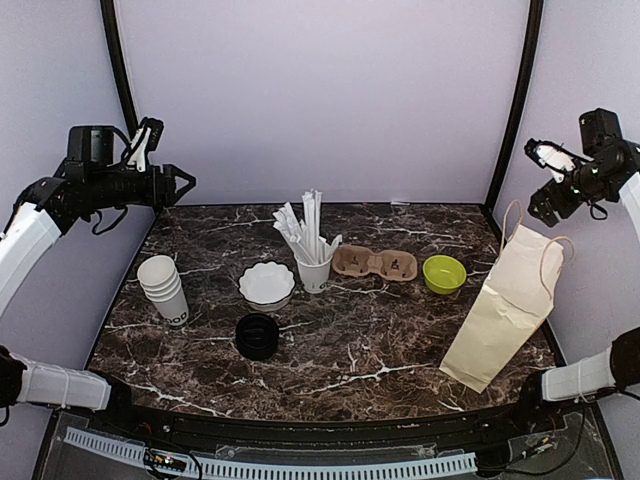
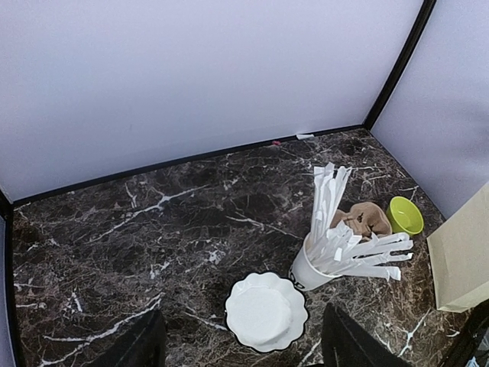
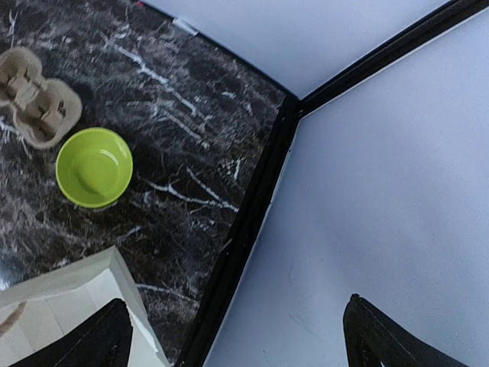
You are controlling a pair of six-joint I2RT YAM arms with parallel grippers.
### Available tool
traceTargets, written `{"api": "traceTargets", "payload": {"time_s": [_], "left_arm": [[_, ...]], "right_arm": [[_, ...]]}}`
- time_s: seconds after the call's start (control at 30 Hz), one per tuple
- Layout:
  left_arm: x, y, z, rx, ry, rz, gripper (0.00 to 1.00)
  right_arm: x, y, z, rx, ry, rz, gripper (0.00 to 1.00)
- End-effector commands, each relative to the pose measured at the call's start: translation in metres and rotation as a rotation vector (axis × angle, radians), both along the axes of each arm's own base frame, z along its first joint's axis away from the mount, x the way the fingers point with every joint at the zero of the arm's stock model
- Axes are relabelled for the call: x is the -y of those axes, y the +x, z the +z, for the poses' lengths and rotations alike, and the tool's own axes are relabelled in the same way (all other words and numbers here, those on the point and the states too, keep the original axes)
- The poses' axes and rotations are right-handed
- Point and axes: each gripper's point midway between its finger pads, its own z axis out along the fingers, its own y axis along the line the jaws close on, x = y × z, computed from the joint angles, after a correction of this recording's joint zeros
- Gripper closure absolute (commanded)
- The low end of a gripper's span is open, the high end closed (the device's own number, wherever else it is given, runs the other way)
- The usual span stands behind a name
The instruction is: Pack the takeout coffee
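**Both arms raised and empty; a first cup remains to be taken**

The dark marble tabletop (image 1: 400, 350) is overlooked by both arms. The left arm (image 1: 105, 188) is held high over the left rear corner. The left jaws are spread well apart, with nothing between them. The right arm (image 1: 590, 175) is raised at the right edge. The right jaws are opened wide and equally empty.

Below the right arm, the tall pale paper bag with cord handles (image 1: 505, 305) is stood near the right edge.

The takeout coffee is not yet assembled. The nested stack of white paper cups with black lettering (image 1: 163, 288) is placed near the left edge. The brown moulded cardboard carrier (image 1: 375, 263) is set towards the rear. The stack of round black plastic lids (image 1: 257, 336) lies near the cups, apart from them.

The stack is probably best approached by the left jaws, being nearest. Only the topmost cup should be gripped, just under its rim. It should be drawn up slowly, since the cups beneath could be dragged along or tipped.
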Motion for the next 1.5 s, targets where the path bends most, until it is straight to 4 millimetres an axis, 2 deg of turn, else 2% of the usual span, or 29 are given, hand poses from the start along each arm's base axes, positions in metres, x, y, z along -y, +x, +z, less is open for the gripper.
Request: {"api": "traceTargets", "payload": {"time_s": [0.0,0.1,0.23,0.33,0.4,0.63,0.83,0.93,1.0,1.13,1.33,1.43,1.47], "left_arm": [[0.009,-0.013,0.011,0.032,-0.043,-0.073,0.28],[0.012,-0.017,0.011,0.034,-0.061,-0.093,0.28],[0.014,-0.019,0.005,0.028,-0.072,-0.105,0.28],[0.015,-0.02,0.0,0.019,-0.079,-0.114,0.28],[0.016,-0.02,-0.003,0.015,-0.086,-0.115,0.28],[0.02,-0.016,-0.006,0.016,-0.111,-0.127,0.28],[0.017,-0.014,-0.013,-0.014,-0.089,-0.105,0.28],[0.005,-0.009,-0.021,-0.041,-0.042,-0.036,0.28],[-0.004,-0.007,-0.028,-0.072,-0.003,0.011,0.28],[-0.014,-0.006,-0.048,-0.142,0.052,0.061,0.28],[-0.025,-0.003,-0.076,-0.249,0.112,0.117,0.33],[-0.032,-0.004,-0.086,-0.318,0.151,0.15,0.4],[-0.042,-0.007,-0.09,-0.351,0.179,0.2,0.43]], "right_arm": [[0.003,-0.026,-0.043,-0.193,-0.077,0.071,0.03],[0.008,-0.029,-0.066,-0.256,-0.108,0.082,0.04],[0.004,-0.034,-0.096,-0.358,-0.102,0.137,0.09],[0.007,-0.027,-0.109,-0.383,-0.106,0.135,0.14],[0.014,-0.01,-0.106,-0.332,-0.123,0.09,0.16],[0.048,0.051,-0.073,-0.102,-0.202,-0.104,0.17],[0.069,0.097,-0.064,0.009,-0.179,-0.202,0.16],[0.081,0.118,-0.067,0.023,-0.156,-0.242,0.16],[0.084,0.124,-0.066,0.015,-0.14,-0.239,0.17],[0.075,0.109,-0.048,0.014,-0.118,-0.204,0.16],[0.048,0.057,-0.003,0.044,-0.042,-0.142,0.1],[0.023,0.034,0.024,0.091,0.041,-0.071,0.1],[0.008,0.027,0.032,0.108,0.077,-0.01,0.1]]}}
